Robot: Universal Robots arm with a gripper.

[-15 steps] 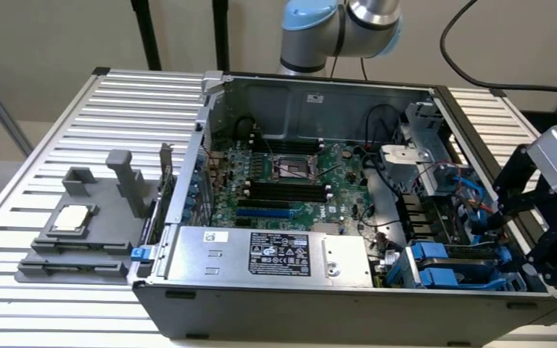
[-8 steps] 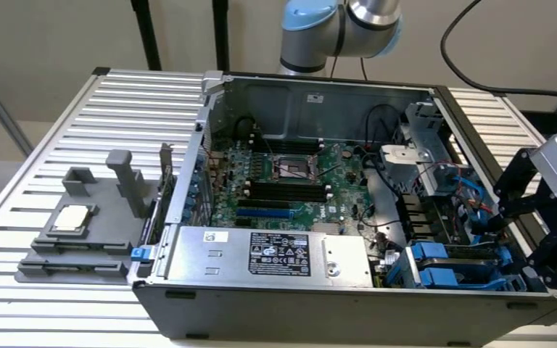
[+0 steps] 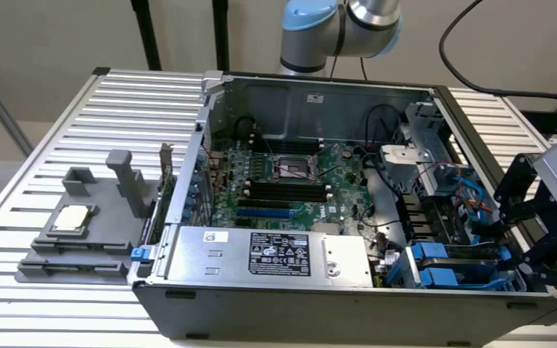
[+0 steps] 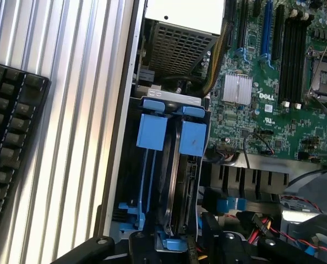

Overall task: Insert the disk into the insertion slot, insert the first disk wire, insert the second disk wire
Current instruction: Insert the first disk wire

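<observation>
**Disk and gripper, drive corner of the case.** The disk (image 4: 175, 181), a silver-grey hard drive seen edge-on in its bright blue plastic carrier frame, stands inside the insertion slot (image 4: 169, 98). This is the boxy grey-blue drive cage with blue tabs, at the corner of the open grey computer case (image 3: 356, 315) on the exterior view's right. By its depth in the cage, the disk looks fully home. Its long axis runs straight away from the black linkage gripper (image 3: 522, 246) toward the silver power-supply box with the black label (image 3: 269, 254). The gripper therefore sits at the disk's near end and in line with it. Its jaws are part shut and seem to clasp the near end of the disk's carrier. Thin red and blue wires (image 4: 262, 226) lie just beside the cage on the side of the green motherboard (image 4: 279, 110). Whether any is plugged into the disk cannot be told. The case wall runs close along the cage's outer side. The case rests on a slatted aluminium table (image 3: 56, 130), with a black keyboard (image 4: 9, 143) near that wall. A grey plastic fixture holding a square processor chip (image 3: 75, 225) lies well apart, on the exterior view's left.
</observation>
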